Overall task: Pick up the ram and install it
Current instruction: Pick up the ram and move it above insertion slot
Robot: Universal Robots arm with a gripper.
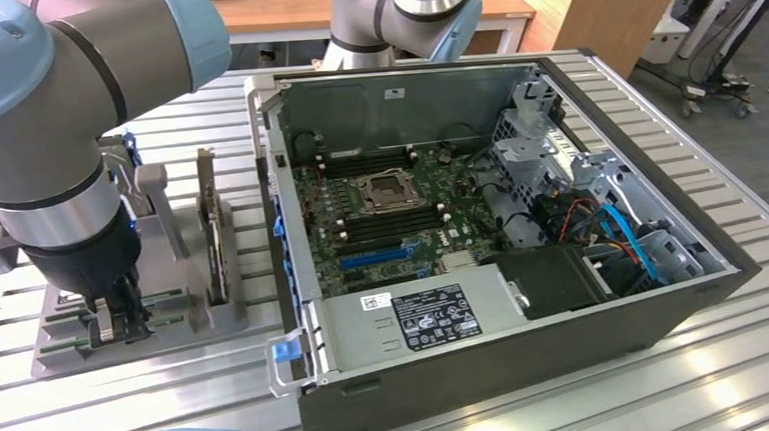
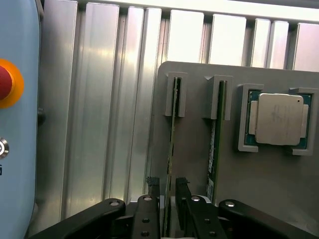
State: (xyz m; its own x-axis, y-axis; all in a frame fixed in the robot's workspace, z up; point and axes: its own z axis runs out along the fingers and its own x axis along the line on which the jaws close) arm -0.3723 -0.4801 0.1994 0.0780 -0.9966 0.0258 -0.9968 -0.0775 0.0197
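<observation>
Ribbed aluminium bench (image 2: 99,99) lies open on one side of the grey holder (image 2: 269,189); the computer case (image 1: 501,369) sits just beside it on the exterior view's right. My end effector (image 2: 168,191) is down over the holder, partly open, fingers (image 2: 152,199) straddling the ram (image 2: 172,134), not clamping it. Ram stands on edge in its slot, long axis parallel to the bench grooves, a 2nd stick (image 2: 214,144) alongside.

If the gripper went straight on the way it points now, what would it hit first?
Most likely the ram standing on edge in the grey holder: the open gripper has a finger on either side of it, so the stick's upper edge lies in its path. Depth is hard to judge.
</observation>
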